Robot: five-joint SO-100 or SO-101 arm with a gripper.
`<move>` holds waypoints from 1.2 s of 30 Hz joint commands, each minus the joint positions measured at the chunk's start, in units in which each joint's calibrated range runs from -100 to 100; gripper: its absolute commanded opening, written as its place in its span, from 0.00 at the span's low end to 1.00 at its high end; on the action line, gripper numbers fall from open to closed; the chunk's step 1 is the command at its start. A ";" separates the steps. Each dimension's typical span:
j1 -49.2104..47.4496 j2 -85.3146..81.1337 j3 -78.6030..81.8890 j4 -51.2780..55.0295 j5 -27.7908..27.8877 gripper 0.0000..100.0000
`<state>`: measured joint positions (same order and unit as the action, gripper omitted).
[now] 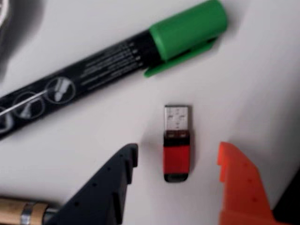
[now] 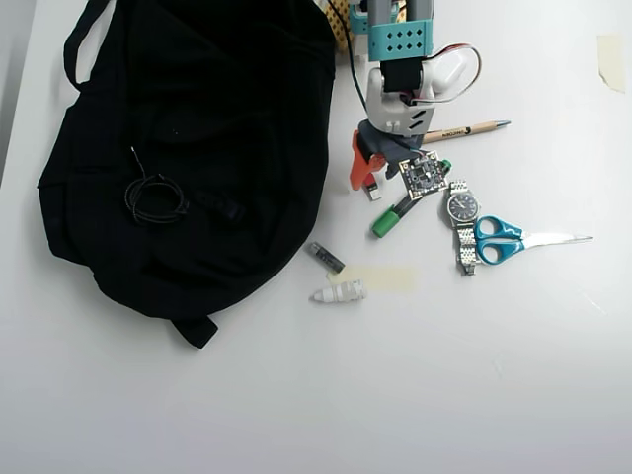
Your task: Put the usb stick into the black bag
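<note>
The usb stick (image 1: pixel 176 145) lies flat on the white table, red body near me and silver metal end pointing away in the wrist view. My gripper (image 1: pixel 178 152) is open and low over it, the black finger (image 1: pixel 110 187) left of the stick and the orange finger (image 1: pixel 239 185) right of it, neither touching. From overhead, the usb stick (image 2: pixel 373 189) shows just below my gripper (image 2: pixel 375 178), a short way right of the black bag (image 2: pixel 197 148). The bag lies slumped over the table's upper left, with a coiled cord on top.
A green-capped black marker (image 1: pixel 117 61) lies just beyond the stick. A pencil (image 2: pixel 464 128), a wristwatch (image 2: pixel 461 222) and blue scissors (image 2: pixel 513 239) lie to the right. A grey battery (image 2: pixel 324 257), a white ribbed piece (image 2: pixel 338 292) and a tape strip (image 2: pixel 380 278) lie below.
</note>
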<state>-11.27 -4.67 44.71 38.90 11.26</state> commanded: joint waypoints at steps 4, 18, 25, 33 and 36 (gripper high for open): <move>-0.10 3.51 -0.42 -3.41 0.17 0.23; -0.55 5.75 0.57 -3.33 -0.30 0.15; -0.18 5.00 0.57 -2.73 -0.30 0.02; -0.63 4.50 0.12 -2.64 -0.04 0.02; -0.63 4.01 -2.30 -2.55 -0.19 0.02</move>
<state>-11.49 0.17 44.80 35.58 11.16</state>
